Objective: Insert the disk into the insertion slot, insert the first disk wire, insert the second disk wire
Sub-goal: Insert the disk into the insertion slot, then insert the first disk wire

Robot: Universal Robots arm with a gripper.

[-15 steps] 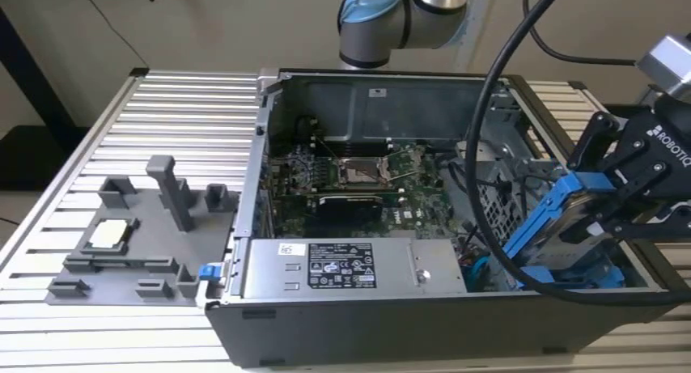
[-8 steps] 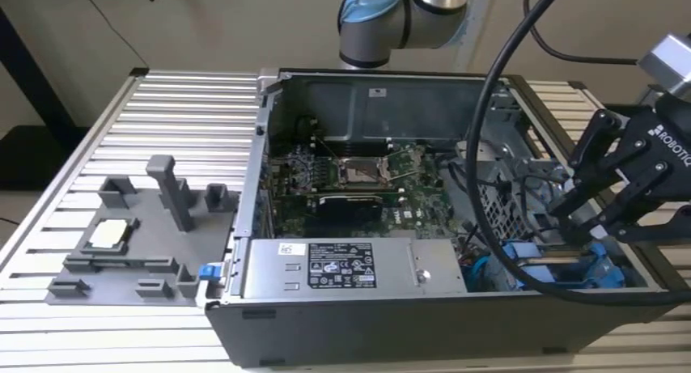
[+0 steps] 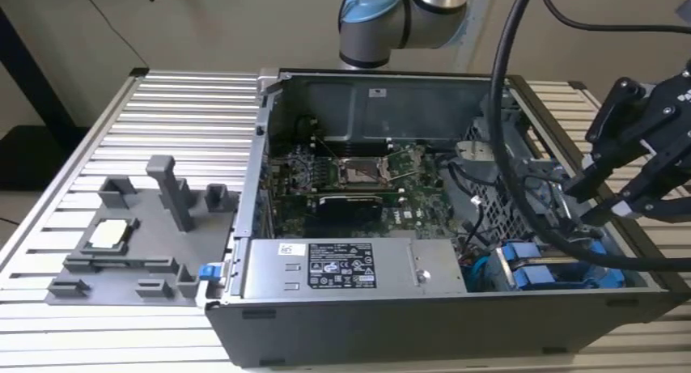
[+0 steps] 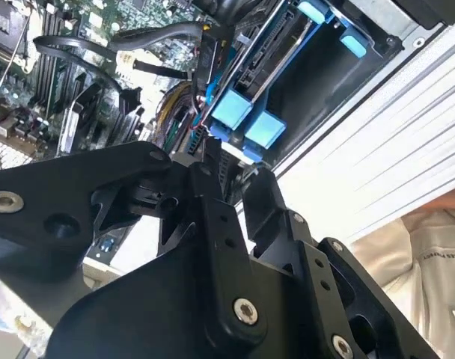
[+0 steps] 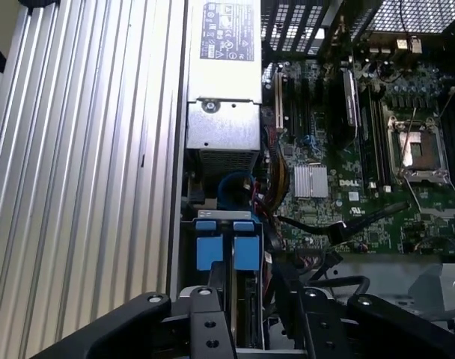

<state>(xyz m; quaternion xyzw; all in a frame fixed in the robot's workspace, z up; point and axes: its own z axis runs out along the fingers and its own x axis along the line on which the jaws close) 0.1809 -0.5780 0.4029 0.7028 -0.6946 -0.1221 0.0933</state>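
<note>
**A:** Jaws: how do they stand?

**B:** Apart, with nothing between them. The gripper (image 4: 233, 168) hangs over the corner of the case (image 3: 248, 227) on the exterior view's right, tips pointing down at the drive bay. In the first wrist view the two black fingers (image 5: 209, 318) straddle the bay's upper edge without closing on anything.

**A:** Position of the disk?

**B:** The disk (image 4: 276, 63), in its blue carrier, lies inside the insertion slot (image 4: 328, 90). Its blue tabs (image 5: 226, 250) sit level with the mouth of the bay. The first step therefore looks complete.

**A:** And the two disk wires?

**B:** Undecided. A small connector (image 4: 203, 136) with coloured leads lies just beside one fingertip, at the disk's end. Whether it is plugged home, or which of the two wires it is, cannot be told. I judge the wire work to be the part in hand or remaining.

**A:** Surroundings?

**B:** The grey power-supply box (image 3: 329, 268) is next to the bay, with the motherboard (image 3: 357, 175) beyond it. A bundle of loose wires (image 4: 179, 105) crowds the gap between board and disk. Thick black cables (image 3: 507, 106) from the arm drape across the open case, near the gripper. A grey fixture block (image 3: 129, 235) stands well apart on the slatted table (image 3: 173, 114).

**A:** Obstructions?

**B:** The wire bundle and the bay wall leave the tips little room at the disk's end.
</note>
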